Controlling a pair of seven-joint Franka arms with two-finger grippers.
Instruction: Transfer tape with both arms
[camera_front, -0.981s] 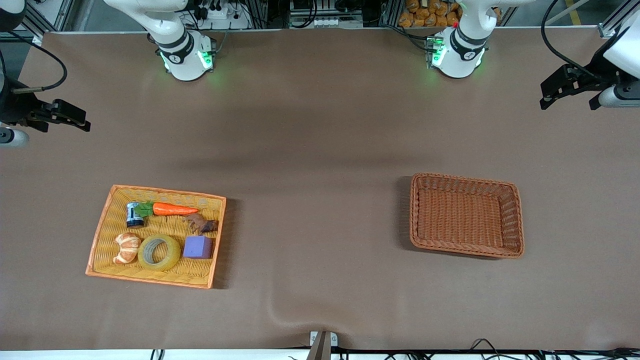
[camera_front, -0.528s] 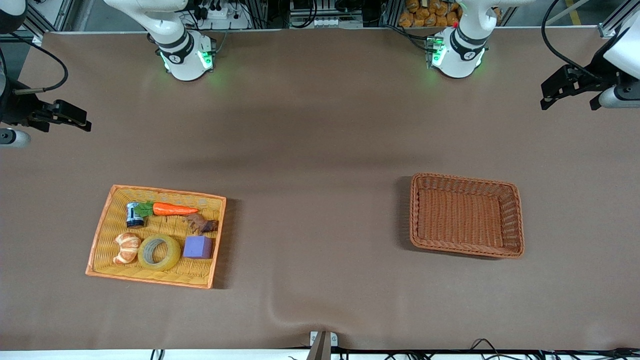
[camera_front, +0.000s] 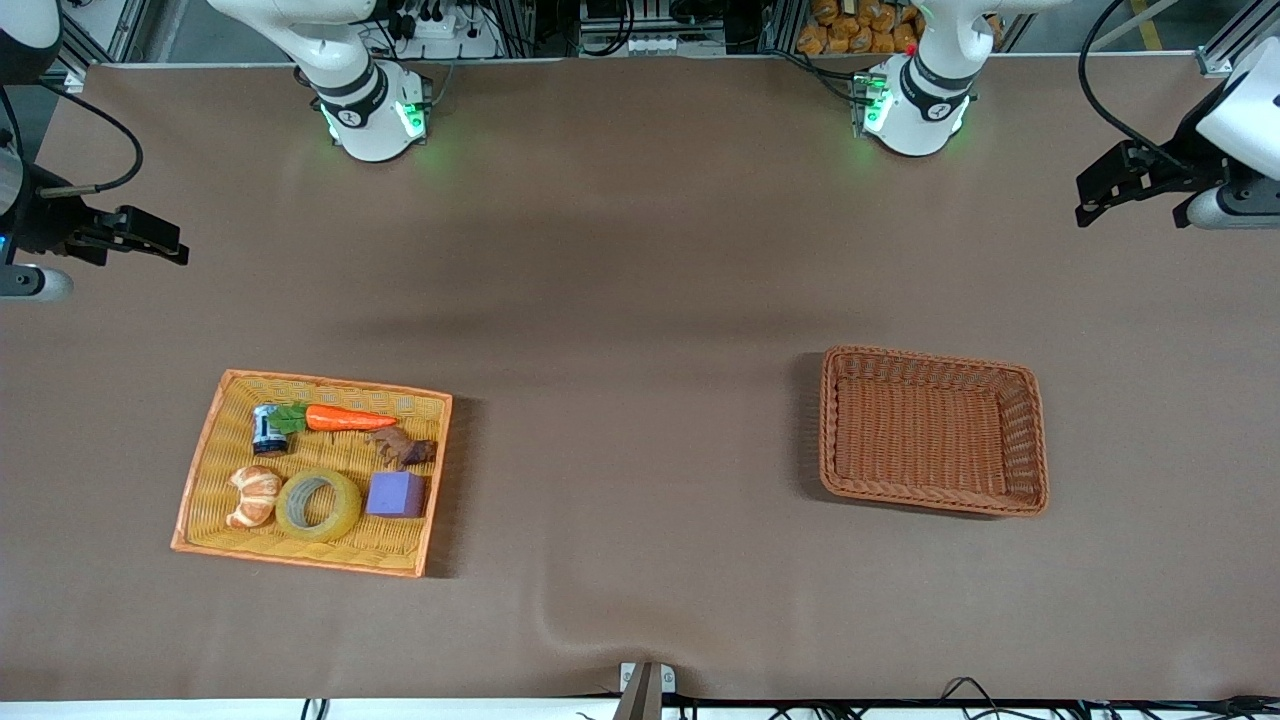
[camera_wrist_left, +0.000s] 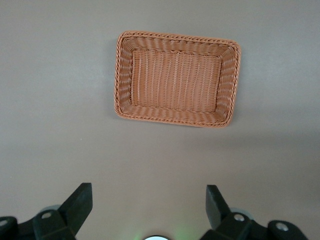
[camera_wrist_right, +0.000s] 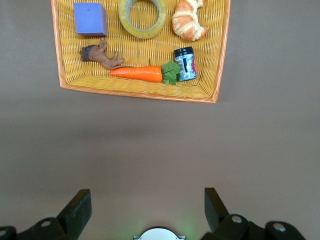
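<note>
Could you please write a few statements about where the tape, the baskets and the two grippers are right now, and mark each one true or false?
1. The tape lies in the orange tray between the croissant and the purple cube. True.
2. The brown basket holds the carrot. False: it holds nothing; the carrot is in the orange tray.
3. The right gripper is shut on the tape. False: its jaws are open and hold nothing, up over bare table.
4. The left gripper has open jaws. True.
5. The tape stands on its edge. False: it lies flat.
</note>
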